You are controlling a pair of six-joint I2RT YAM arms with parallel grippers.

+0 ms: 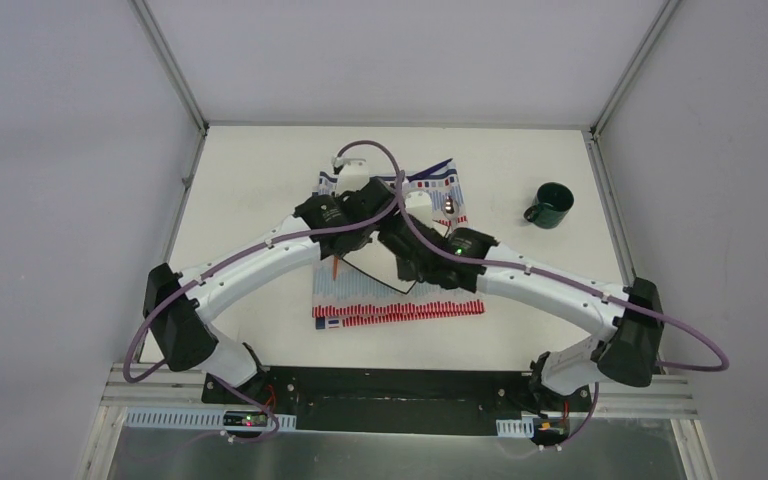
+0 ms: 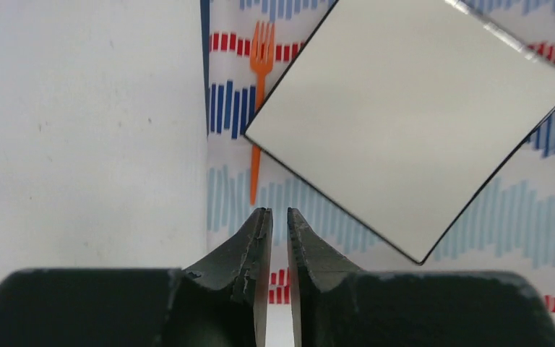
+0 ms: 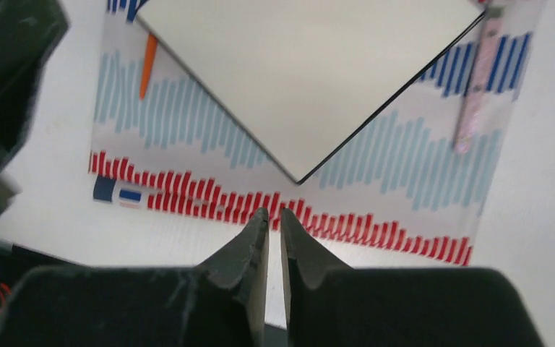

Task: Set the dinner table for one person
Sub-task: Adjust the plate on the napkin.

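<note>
The dinner table (image 1: 250,180) is a white tabletop. A red, blue and white striped cloth (image 1: 400,310) lies at its middle. On the cloth sits a white square plate (image 2: 412,116), turned like a diamond. An orange fork (image 2: 260,87) lies left of the plate and a pale pinkish utensil (image 3: 477,87) lies right of it. My left gripper (image 2: 279,211) hangs above the cloth's near left part, open by a narrow gap with nothing in it. My right gripper (image 3: 274,212) hovers over the cloth's near red edge, also open by a narrow gap and empty.
A dark green mug (image 1: 552,205) stands on the table right of the cloth. In the top view both wrists crowd over the cloth and hide most of the plate. Grey rails (image 1: 608,210) edge the tabletop.
</note>
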